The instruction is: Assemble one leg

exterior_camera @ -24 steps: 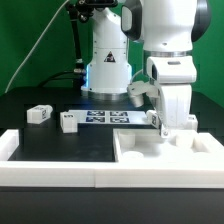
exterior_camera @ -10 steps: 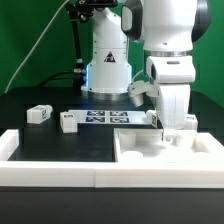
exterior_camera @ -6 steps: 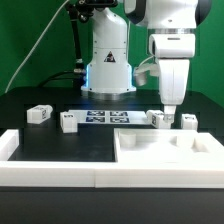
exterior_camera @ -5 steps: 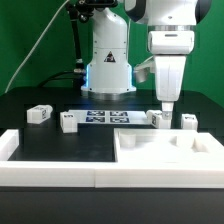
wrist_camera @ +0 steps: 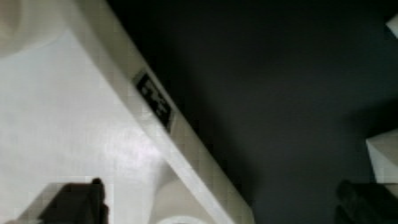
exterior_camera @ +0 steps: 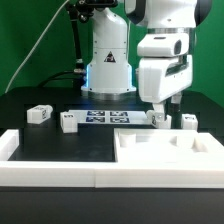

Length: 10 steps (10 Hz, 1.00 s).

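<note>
Several small white legs with tags stand on the black table in the exterior view: two at the left point(exterior_camera: 39, 114) point(exterior_camera: 68, 122) and two at the right point(exterior_camera: 158, 118) point(exterior_camera: 189, 122). My gripper point(exterior_camera: 160, 106) hangs just above the right pair, behind the large white panel point(exterior_camera: 165, 150). In the wrist view my gripper point(wrist_camera: 217, 200) is open and empty, with its dark fingertips point(wrist_camera: 71, 200) far apart. Below it lie the panel point(wrist_camera: 71, 100), with a tag point(wrist_camera: 157, 95) on its edge, and the dark table. A white corner point(wrist_camera: 382, 150) shows at the side; I cannot tell what it is.
The marker board point(exterior_camera: 105, 118) lies flat between the two pairs of legs. A white raised wall point(exterior_camera: 50, 170) runs along the table's front, rising at the exterior view's left end. The robot's white base point(exterior_camera: 108, 65) stands behind the marker board.
My gripper has risen from low at the panel's back edge. Its wrist has turned and it has shifted slightly toward the exterior view's right. The legs and panel have not moved.
</note>
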Each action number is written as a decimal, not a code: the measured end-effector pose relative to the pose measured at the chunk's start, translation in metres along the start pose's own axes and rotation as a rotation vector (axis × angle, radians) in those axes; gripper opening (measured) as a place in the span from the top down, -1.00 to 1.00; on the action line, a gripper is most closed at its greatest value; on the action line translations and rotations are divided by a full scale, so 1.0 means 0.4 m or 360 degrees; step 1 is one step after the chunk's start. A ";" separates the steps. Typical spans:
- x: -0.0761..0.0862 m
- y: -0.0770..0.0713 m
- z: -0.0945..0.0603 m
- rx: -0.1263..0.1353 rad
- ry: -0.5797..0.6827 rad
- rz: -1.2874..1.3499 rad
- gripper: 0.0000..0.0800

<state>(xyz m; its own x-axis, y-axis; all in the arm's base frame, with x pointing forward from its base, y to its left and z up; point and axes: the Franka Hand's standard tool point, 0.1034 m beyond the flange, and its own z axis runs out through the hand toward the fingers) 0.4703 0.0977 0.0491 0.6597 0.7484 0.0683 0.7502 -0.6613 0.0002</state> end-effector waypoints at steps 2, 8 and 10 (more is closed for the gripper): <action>0.022 -0.037 0.005 -0.0003 0.0040 0.0402 -0.62; 0.039 -0.078 0.018 0.0066 0.0048 0.1212 -0.62; 0.050 -0.112 0.023 0.0077 0.0063 0.1512 -0.62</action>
<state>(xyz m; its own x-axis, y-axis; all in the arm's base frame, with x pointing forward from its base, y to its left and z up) 0.4505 0.1427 0.0413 0.9932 -0.1040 0.0524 -0.0975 -0.9887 -0.1139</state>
